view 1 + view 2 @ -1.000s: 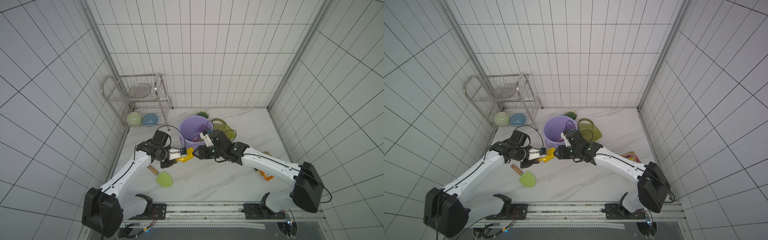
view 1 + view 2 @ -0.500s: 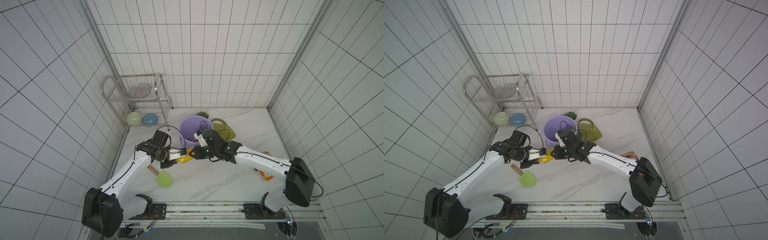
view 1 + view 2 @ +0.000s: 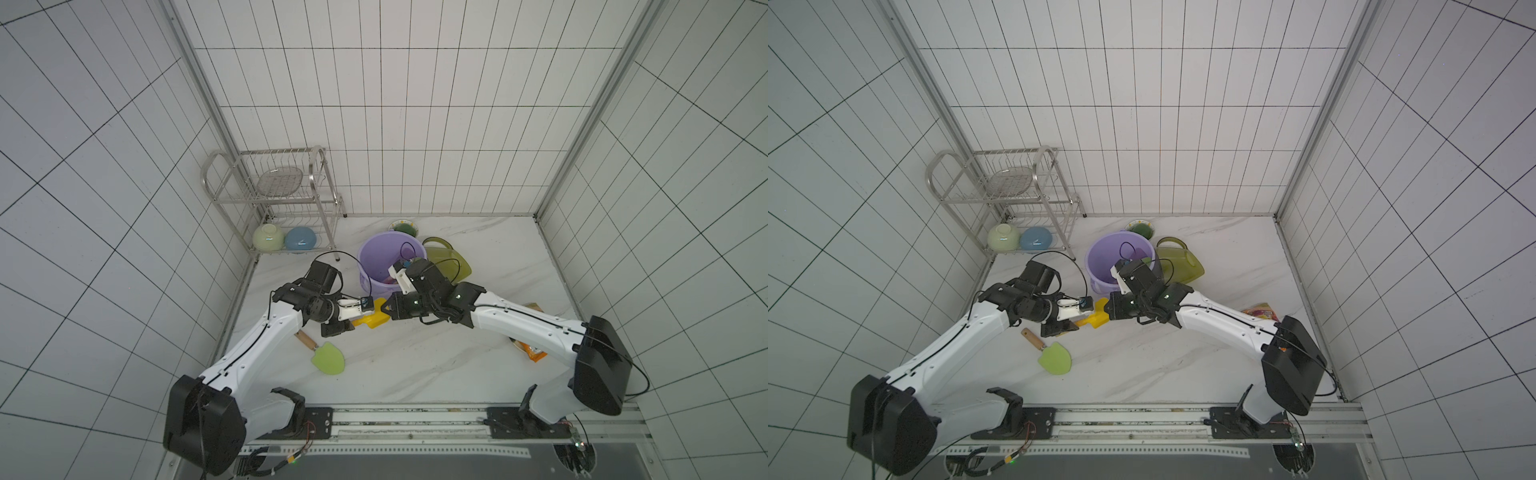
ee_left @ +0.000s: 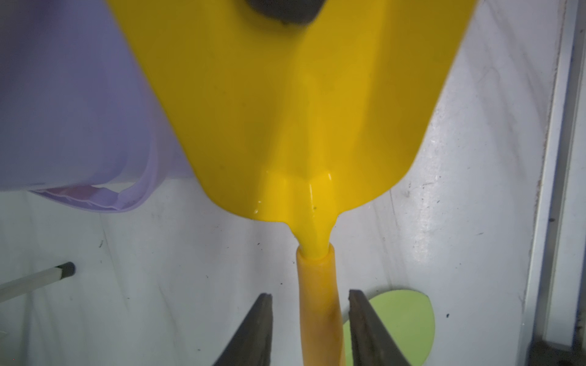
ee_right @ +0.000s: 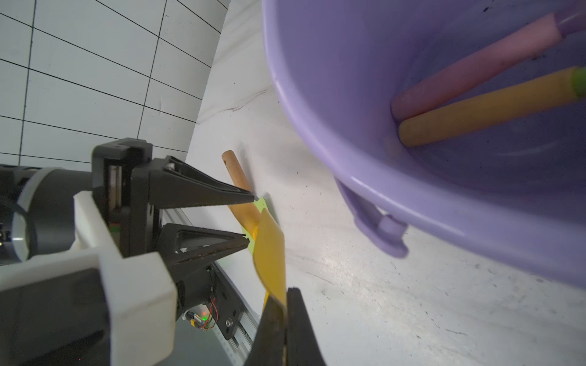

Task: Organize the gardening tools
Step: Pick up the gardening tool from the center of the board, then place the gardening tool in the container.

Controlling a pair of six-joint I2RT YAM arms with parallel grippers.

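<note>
A yellow trowel (image 3: 372, 319) (image 4: 285, 111) hangs well above the floor between my two grippers. My right gripper (image 5: 283, 296) (image 3: 384, 309) is shut on the tip of its blade. My left gripper (image 4: 310, 294) (image 5: 250, 221) is open around its handle, with a gap on each side. A pale green trowel (image 3: 328, 358) with a brown handle (image 5: 234, 171) lies on the floor below my left arm. In the lilac bucket (image 3: 365, 257) (image 5: 317, 111) lie a pink-handled trowel (image 5: 475, 63) and a green trowel with an orange handle (image 5: 491, 104). The olive watering can (image 3: 449, 257) stands right of the bucket.
A steel dish rack (image 3: 282, 195) stands in the back left corner with a pale green bowl (image 3: 268, 238) and a blue bowl (image 3: 300, 240) under it. A small dish (image 3: 402, 226) sits behind the bucket. An orange snack bag (image 3: 530, 349) lies under my right arm.
My right gripper has reached in and shut on the yellow trowel's blade. My left gripper, shut on the handle before, has opened off it.
</note>
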